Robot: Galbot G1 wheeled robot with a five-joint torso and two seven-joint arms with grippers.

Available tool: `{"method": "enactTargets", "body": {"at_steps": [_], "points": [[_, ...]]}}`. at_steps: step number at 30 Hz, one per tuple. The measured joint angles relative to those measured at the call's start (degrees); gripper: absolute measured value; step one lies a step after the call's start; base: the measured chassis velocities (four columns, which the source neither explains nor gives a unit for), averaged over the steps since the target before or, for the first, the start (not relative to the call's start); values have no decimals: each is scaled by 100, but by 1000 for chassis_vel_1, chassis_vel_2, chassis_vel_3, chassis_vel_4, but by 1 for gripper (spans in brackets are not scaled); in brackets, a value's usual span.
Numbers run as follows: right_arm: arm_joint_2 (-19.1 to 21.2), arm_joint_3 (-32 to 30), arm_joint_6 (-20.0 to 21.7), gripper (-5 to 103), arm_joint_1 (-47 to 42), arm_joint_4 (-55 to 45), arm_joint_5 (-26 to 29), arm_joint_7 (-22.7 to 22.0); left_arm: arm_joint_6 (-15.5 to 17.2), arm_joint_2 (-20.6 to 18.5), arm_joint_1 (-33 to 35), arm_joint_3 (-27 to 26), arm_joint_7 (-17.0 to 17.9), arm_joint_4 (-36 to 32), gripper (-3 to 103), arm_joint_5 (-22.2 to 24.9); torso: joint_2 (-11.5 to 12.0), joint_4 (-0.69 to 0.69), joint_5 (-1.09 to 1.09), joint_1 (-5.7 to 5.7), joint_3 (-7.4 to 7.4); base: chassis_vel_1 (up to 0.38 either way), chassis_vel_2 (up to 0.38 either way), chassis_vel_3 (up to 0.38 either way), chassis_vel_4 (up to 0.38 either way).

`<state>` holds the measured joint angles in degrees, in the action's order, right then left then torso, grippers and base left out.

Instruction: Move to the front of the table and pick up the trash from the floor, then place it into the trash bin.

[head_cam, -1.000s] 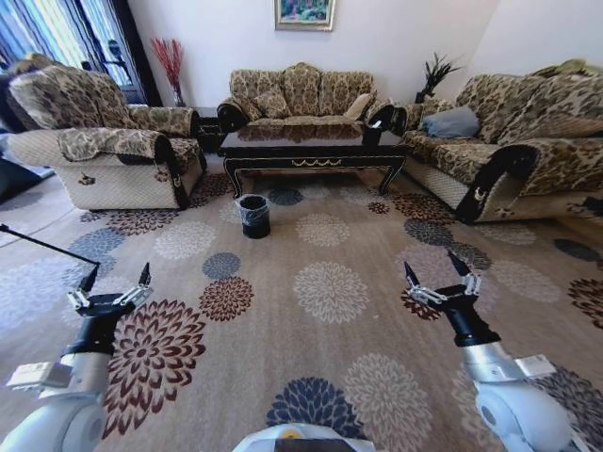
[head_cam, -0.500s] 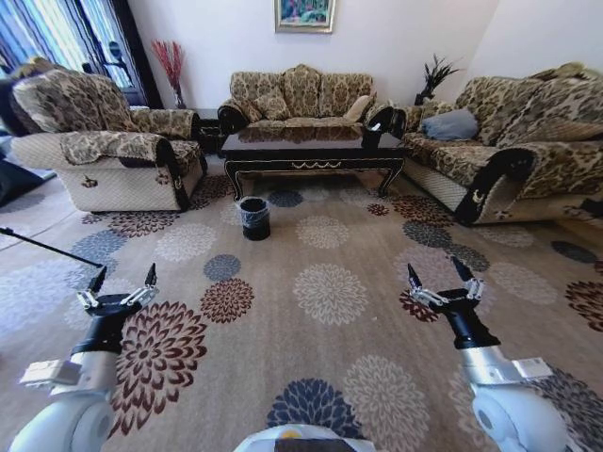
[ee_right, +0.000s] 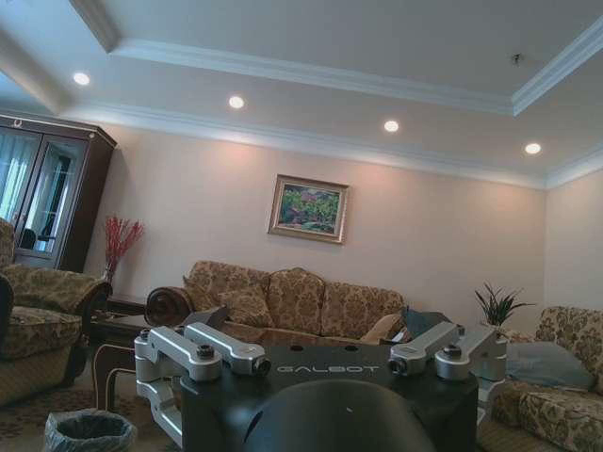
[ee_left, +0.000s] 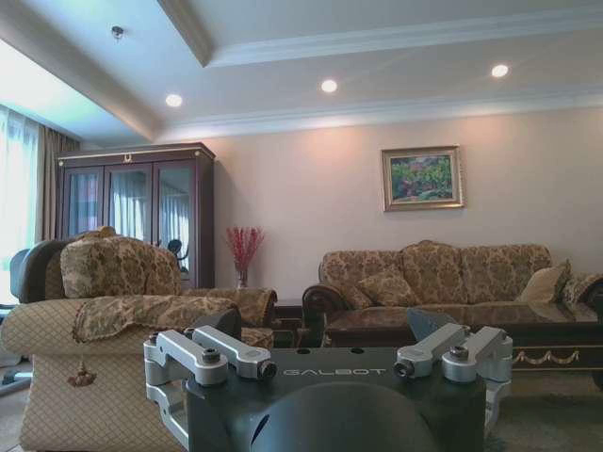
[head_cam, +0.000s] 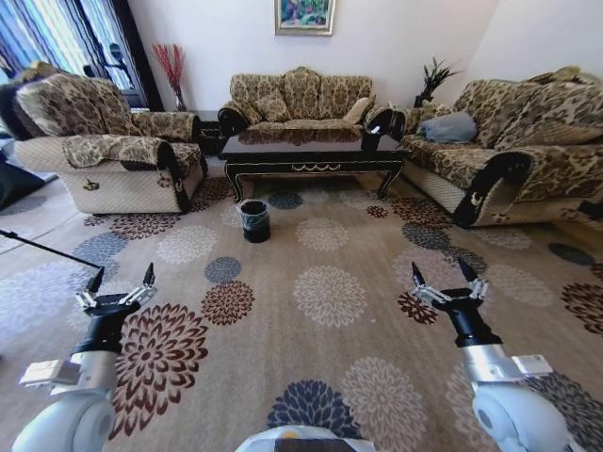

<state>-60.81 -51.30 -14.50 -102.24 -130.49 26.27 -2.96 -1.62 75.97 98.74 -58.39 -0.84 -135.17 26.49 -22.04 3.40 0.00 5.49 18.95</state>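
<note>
The dark glossy table [head_cam: 311, 156] stands ahead, in front of the back sofa. On the patterned carpet floor [head_cam: 325, 292], just before the table's left end, sits the small black trash bin [head_cam: 253, 219] with its clear liner. It also appears low down in the right wrist view as the bin [ee_right: 88, 430]. I cannot make out any trash on the carpet from here. My left gripper [head_cam: 122, 275] hovers open over the carpet at the near left. My right gripper [head_cam: 439, 269] hovers open at the near right. Neither holds anything.
An armchair [head_cam: 104, 151] flanks the table on the left, a long sofa [head_cam: 513, 146] on the right and another sofa [head_cam: 297, 94] behind it. A thin black rod [head_cam: 47, 247] lies across the floor at far left. Open carpet stretches between me and the bin.
The whole picture has shifted slightly, with the table and bin a little nearer, so the camera has moved. Both arms keep the same open pose.
</note>
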Motion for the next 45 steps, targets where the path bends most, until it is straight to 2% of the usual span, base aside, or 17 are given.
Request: {"method": "enactTargets", "body": {"at_steps": [24,45], "points": [[-203,245,-117,100,-39,33,-326,0,-81,72,173,0,-16,-58,100,-121,-576,0,0,198,380,0,0,0,0],[-216,277,-125,100,-11,96,-368,-13,-55,55,83,108,-16,-14,100,-42,-1064,0,0,392,674,0,0,0,0]]}}
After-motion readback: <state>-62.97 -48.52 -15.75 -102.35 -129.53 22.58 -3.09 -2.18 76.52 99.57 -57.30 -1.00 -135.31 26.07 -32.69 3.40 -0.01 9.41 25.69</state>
